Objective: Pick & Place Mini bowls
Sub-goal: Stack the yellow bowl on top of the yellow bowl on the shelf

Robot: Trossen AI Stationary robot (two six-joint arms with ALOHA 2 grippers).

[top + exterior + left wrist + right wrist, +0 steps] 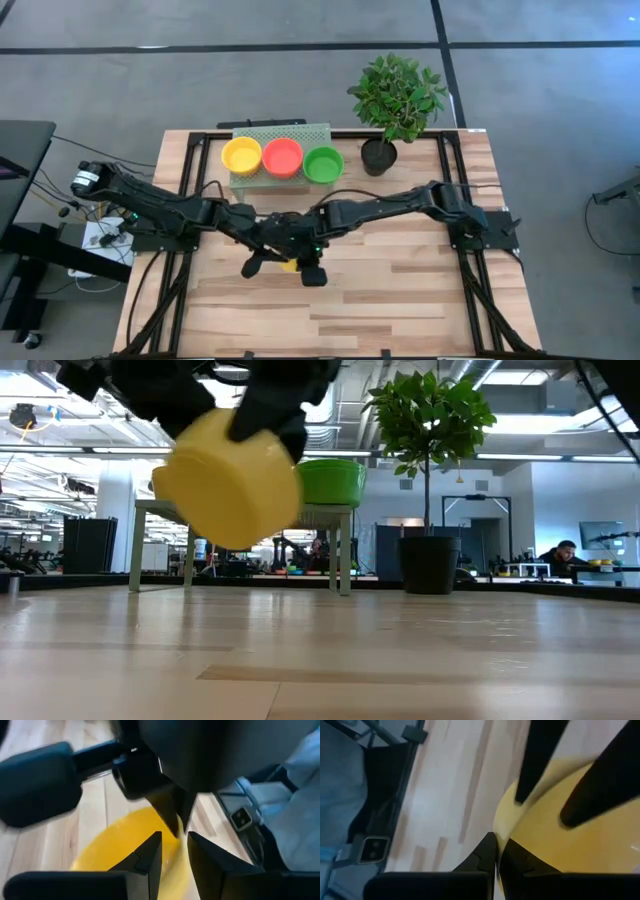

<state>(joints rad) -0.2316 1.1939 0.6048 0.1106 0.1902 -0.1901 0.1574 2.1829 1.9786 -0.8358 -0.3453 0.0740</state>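
Observation:
A yellow mini bowl [225, 485] is off the table at mid-table, tilted, its underside toward the low view. In the high view only a sliver of this bowl [289, 265] shows between the two arms. My right gripper [499, 852] is shut on its rim. My left gripper [175, 845] is open by a narrow gap. One finger [147, 857] stands inside the bowl and the other outside the rim; I cannot tell whether they touch it. Yellow [241, 155], red [283, 157] and green [323, 164] mini bowls rest on the rack. My right gripper pinches the yellow bowl's rim [507, 827] between its two fingers, one inside the bowl and one outside. The bowl is lifted clear of the table and tilted, hanging below the grippers in the low view.
The pale green perforated rack [285, 134] stands at the far middle of the table. The black plant pot [378, 156] with its leafy plant is to the rack's right. Bare wood lies toward the near edge. A person [565, 552] sits in the room behind.

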